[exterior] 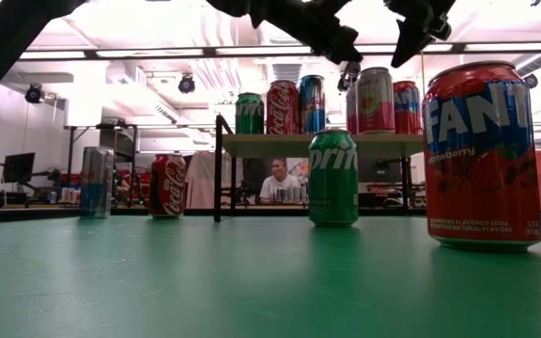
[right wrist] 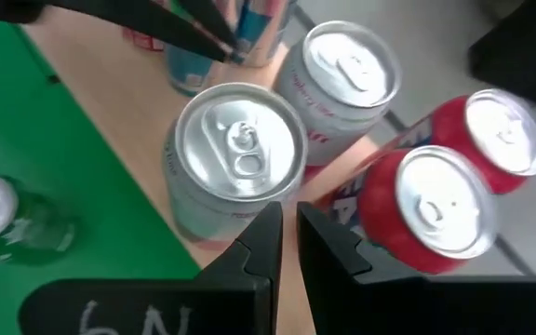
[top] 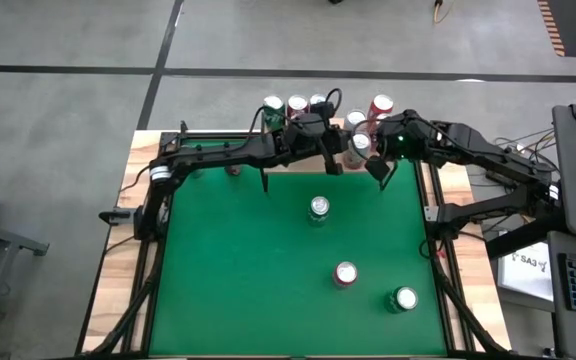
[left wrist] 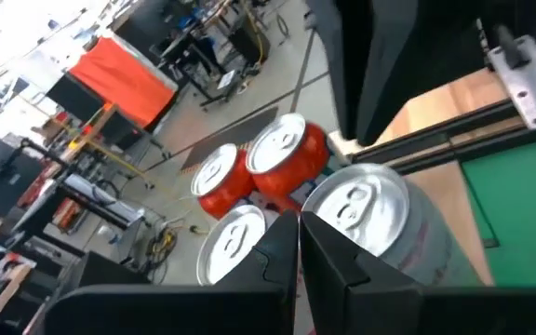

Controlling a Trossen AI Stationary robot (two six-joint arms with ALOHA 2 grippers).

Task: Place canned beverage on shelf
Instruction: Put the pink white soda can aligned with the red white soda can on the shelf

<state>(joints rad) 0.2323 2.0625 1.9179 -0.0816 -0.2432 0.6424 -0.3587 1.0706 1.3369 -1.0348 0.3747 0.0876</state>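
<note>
The shelf (exterior: 317, 144), a light wooden board on black legs, stands at the table's far edge with several cans upright on it: green (exterior: 249, 113), red cola (exterior: 283, 106), blue-red (exterior: 312, 103), pink-white (exterior: 376, 99) and red (exterior: 406, 105). My left gripper (top: 324, 160) is shut and empty above the shelf's middle; its wrist view shows the fingertips (left wrist: 298, 237) over silver can tops (left wrist: 361, 209). My right gripper (top: 379, 168) is shut and empty just right of it, above a silver-topped can (right wrist: 238, 144). A green Sprite can (top: 319, 207) stands on the felt before the shelf.
A red Fanta can (top: 345, 273) and another green can (top: 404, 298) stand on the green felt near the front right. A blue-silver can (exterior: 97, 183) and a red cola can (exterior: 167, 186) stand at the far left, beside the shelf. A person sits behind the table (exterior: 278, 180).
</note>
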